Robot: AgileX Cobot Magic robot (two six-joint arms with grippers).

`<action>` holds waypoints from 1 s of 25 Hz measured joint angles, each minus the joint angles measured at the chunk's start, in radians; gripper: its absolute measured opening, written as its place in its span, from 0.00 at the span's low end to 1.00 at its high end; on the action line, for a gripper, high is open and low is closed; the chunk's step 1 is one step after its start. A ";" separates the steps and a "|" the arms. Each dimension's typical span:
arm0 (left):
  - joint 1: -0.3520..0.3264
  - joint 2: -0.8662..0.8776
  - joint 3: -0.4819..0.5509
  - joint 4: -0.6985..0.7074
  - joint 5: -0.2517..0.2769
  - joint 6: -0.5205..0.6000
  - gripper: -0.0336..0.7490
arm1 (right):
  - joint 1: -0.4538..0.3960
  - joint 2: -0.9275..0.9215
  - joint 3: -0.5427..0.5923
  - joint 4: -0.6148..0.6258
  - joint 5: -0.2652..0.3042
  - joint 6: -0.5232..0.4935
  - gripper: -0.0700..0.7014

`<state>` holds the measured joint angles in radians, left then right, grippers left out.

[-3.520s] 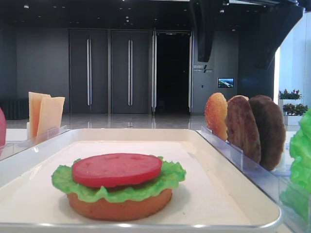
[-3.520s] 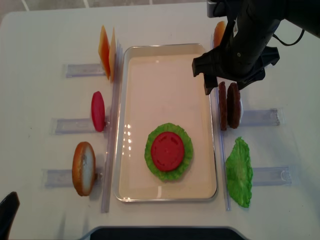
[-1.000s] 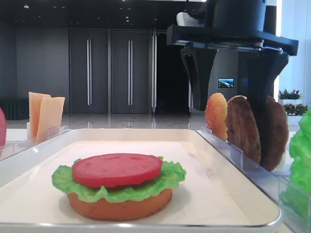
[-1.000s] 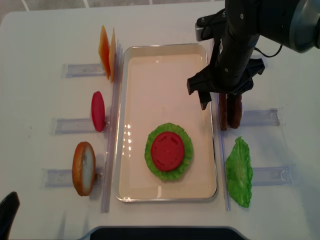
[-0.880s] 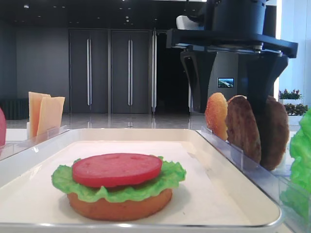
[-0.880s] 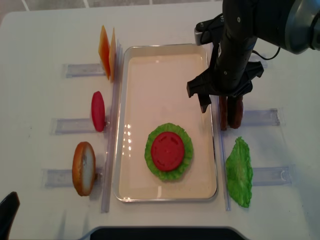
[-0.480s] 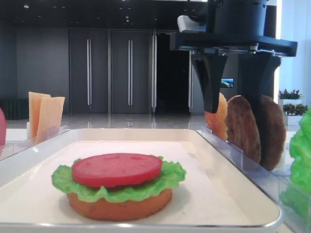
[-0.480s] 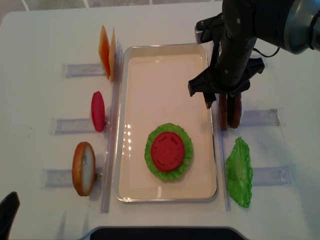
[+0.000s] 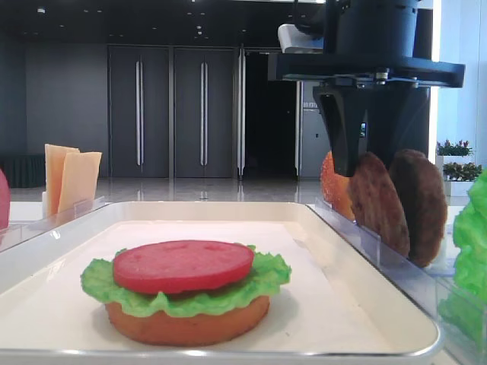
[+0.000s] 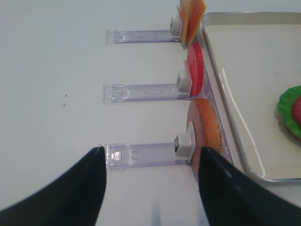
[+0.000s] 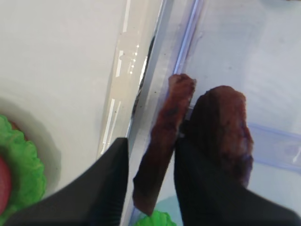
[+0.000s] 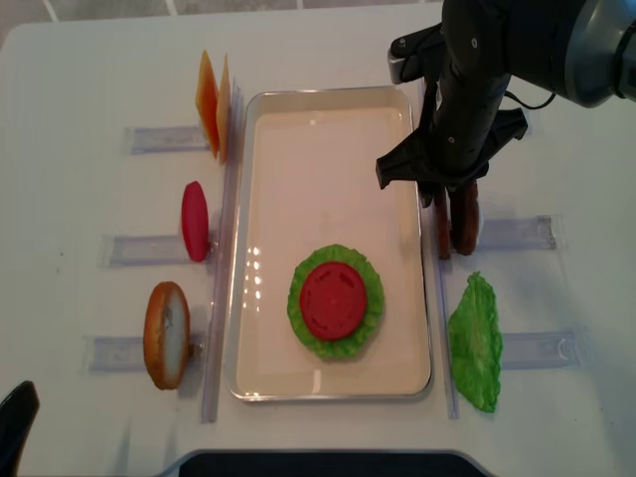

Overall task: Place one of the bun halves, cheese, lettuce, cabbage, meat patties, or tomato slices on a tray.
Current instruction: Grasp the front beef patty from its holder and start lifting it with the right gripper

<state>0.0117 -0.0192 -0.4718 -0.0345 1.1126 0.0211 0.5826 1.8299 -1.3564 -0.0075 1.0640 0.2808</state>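
Right gripper (image 11: 151,181), black, two-fingered, hangs over the clear plastic rack (image 12: 517,234) just outside the right rim of the large off-white rectangular tray (image 12: 298,149). In the wrist view the jaws stand narrow, one finger on each face of the reddish-brown ridged meat patty (image 11: 162,146), which stands on edge between them. Both pads look at or very near the faces; firm contact cannot be confirmed.

The darker, smoother brown patty (image 11: 221,136) stands just outside the far finger, close enough to be nudged.

Inside the tray, well beside the near finger: an orange bun half (image 9: 186,323) under a green ruffled lettuce leaf (image 9: 266,281) and a smooth red tomato slice (image 9: 183,265).

Handling, as judged:
- Patty likely light and fairly stiff, a moulded toy piece; it keeps its disc shape upright.
- Ridged faces should give the pads some purchase; the thin edge would not.
- Best hold: across the two flat faces, upper half, above the rack slot.
- Risk: it may pivot between the pads on lifting.

Left gripper (image 10: 150,188): fingers spread wide, holding nothing, over the bare table with a racked bun half (image 10: 207,132) ahead of the jaws.
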 joint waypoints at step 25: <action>0.000 0.000 0.000 0.000 0.000 0.000 0.64 | 0.000 0.006 0.000 -0.071 0.041 -0.001 0.26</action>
<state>0.0117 -0.0192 -0.4718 -0.0345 1.1126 0.0211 0.5826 1.8356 -1.3567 -0.0786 1.1055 0.2801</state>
